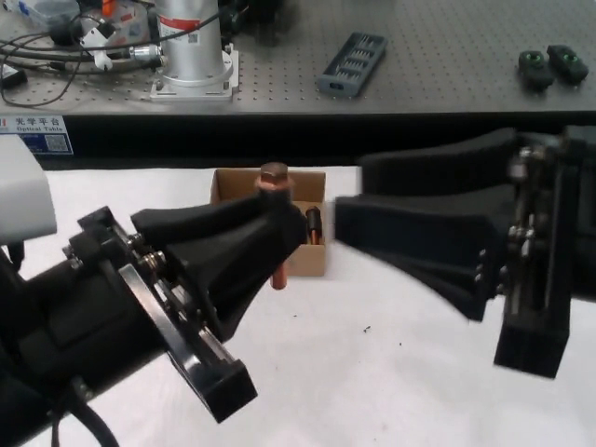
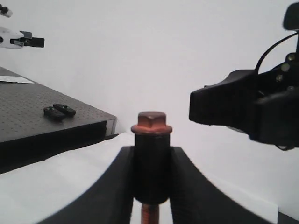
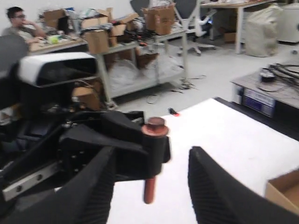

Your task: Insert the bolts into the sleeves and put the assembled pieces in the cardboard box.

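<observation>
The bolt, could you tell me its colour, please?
Copper-coloured bolt in the black sleeve, clearest in the left wrist view.

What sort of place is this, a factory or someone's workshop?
Most likely a research lab or workshop. Behind the white-covered bench stands a metal table drilled with a grid of holes. The room beyond holds shelving loaded with cardboard boxes, and an office chair.

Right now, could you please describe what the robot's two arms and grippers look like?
Both are matte black. The left gripper has broad curved fingers tapering to the tips, a silvery screwed rail at its base and a black cable. The right gripper has ribbed inner pads.
</observation>
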You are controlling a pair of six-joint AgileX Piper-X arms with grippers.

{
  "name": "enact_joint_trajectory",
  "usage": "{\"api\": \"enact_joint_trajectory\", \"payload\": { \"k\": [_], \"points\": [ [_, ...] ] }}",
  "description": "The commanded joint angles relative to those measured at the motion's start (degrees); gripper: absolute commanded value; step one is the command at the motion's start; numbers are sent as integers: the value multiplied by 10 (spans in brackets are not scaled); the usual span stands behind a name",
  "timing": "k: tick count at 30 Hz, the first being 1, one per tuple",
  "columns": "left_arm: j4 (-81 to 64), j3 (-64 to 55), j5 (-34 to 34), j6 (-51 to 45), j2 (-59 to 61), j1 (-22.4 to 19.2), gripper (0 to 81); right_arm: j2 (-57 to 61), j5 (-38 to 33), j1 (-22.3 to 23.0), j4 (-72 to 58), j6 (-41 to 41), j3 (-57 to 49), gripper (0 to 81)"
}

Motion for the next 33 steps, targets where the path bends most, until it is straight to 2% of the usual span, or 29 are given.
{"api": "enact_joint_trajectory", "payload": {
  "k": [1, 5, 10, 11, 16, 21, 29, 33],
  "points": [
    [38, -23, -14, 2, -8, 4, 7, -2, 7, -2, -1, -8, -4, 370],
    [159, -77, -36, 2, 12, 22, 7, -45, 106, -15, 91, -33, -4, 259],
    [292, -178, -33, 2, 87, 61, 7, -96, 166, -17, 173, -75, -4, 11],
    [308, -200, -32, 2, 107, 69, 7, -105, 169, -17, 186, -81, -4, 39],
    [375, -304, 19, 2, 210, 102, 7, -136, 207, -17, 227, -82, -4, 36],
    [479, -411, -13, 2, 321, 119, 7, -152, 240, -17, 257, -82, -4, 36],
    [585, -571, -38, 2, 468, 137, 7, -158, 242, -17, 326, -82, -4, 36],
    [631, -639, -85, 7, 532, 147, 7, -158, 242, -17, 347, -80, -4, 36]
  ]
}}
